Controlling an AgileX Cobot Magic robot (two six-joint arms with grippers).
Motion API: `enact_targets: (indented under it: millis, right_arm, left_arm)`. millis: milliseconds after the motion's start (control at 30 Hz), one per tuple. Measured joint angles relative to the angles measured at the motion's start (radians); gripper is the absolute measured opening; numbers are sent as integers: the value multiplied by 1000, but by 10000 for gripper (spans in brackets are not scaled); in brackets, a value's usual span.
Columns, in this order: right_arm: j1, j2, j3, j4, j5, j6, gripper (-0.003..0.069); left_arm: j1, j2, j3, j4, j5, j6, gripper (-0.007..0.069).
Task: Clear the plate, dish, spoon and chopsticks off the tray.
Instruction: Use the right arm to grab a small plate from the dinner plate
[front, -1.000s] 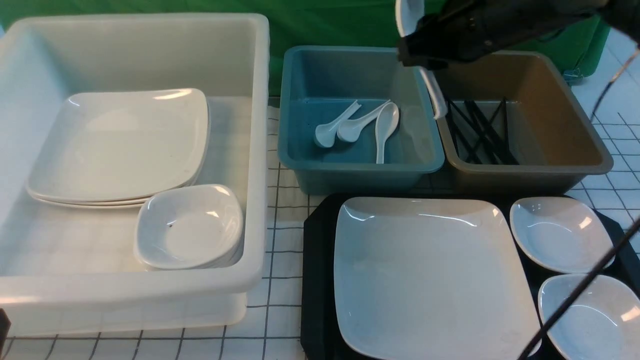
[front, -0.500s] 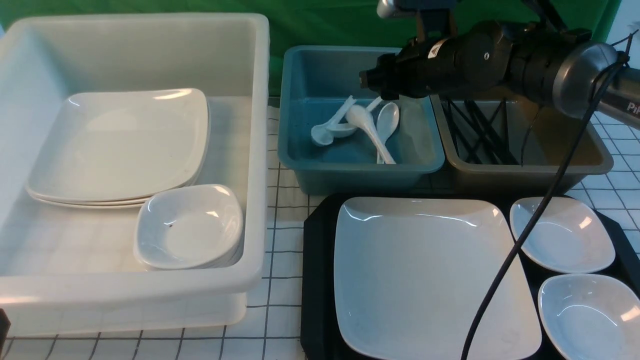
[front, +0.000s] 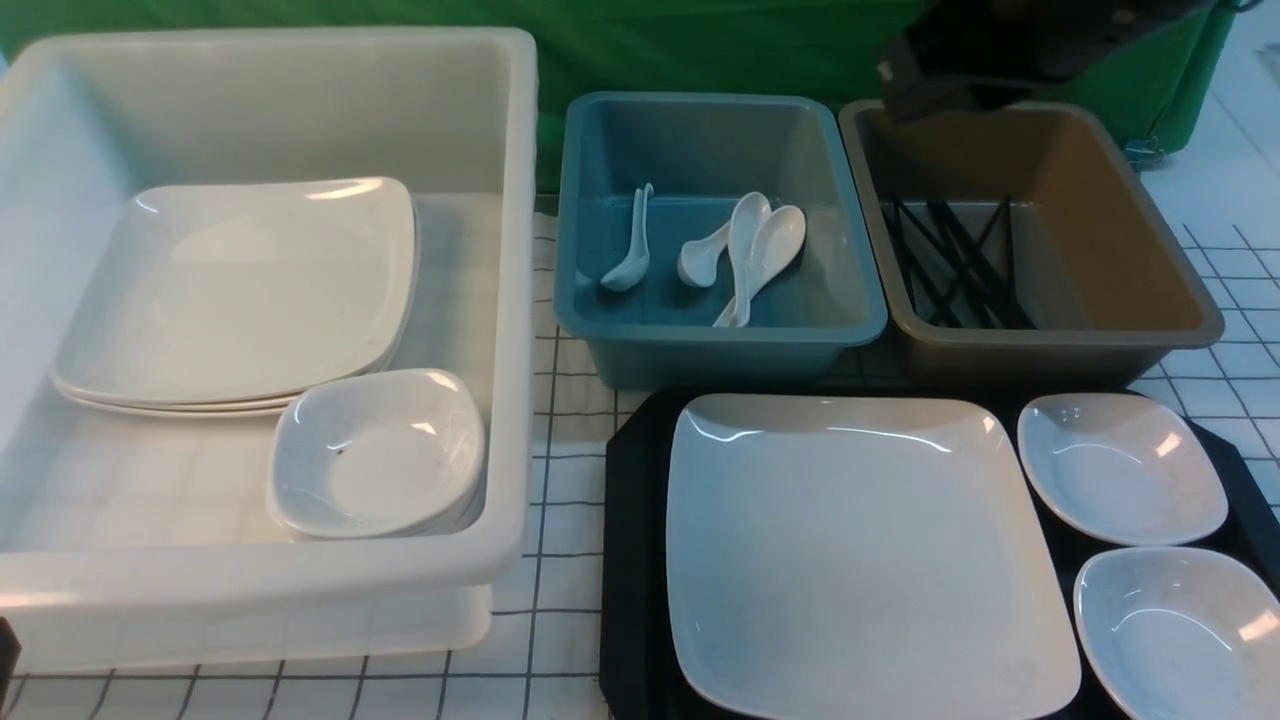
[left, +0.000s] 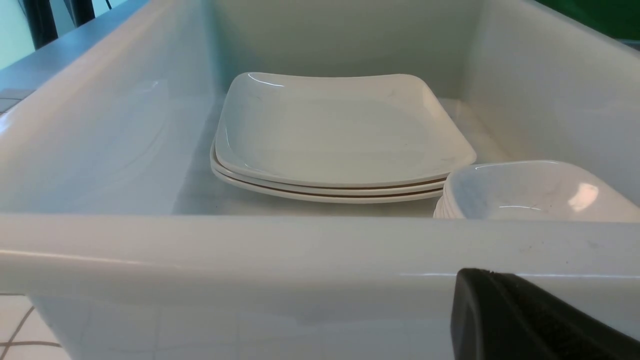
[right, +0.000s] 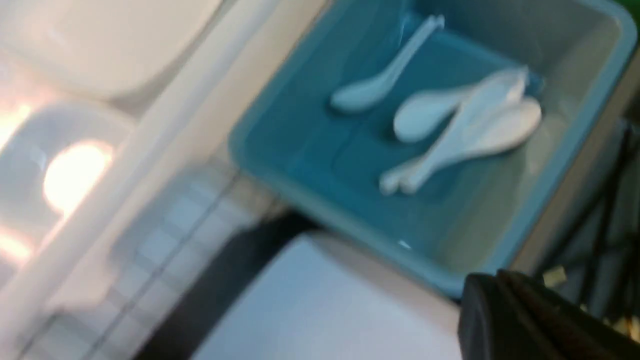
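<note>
Roughly half done, it seems. White tub (front: 520, 300) at left holds stacked plates (front: 235, 290), with bare floor to spare. Tray (front: 635, 560) beside it carries the plate (front: 860, 560), nearly touching two dishes (front: 1120, 465) on its right; little tray edge shows. Blue bin (front: 720, 335) holds the spoons (front: 750, 245); brown bin (front: 1050, 345), the chopsticks (front: 955, 265). Right arm (front: 1000, 50) hangs above the brown bin. Both arms' jaws are closed, holding nothing.

Glossy plate (front: 860, 550) flat on black tray (front: 635, 560)
</note>
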Motion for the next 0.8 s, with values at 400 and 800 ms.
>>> enact_targets:
  millis: [400, 800]
  right_arm:
    - [0, -324, 341, -108, 106, 115, 9]
    - [-195, -372, 936, -270, 25, 307, -1]
  left_arm:
    - [0, 0, 0, 0, -1, 0, 5]
    - [0, 0, 0, 0, -1, 2, 5]
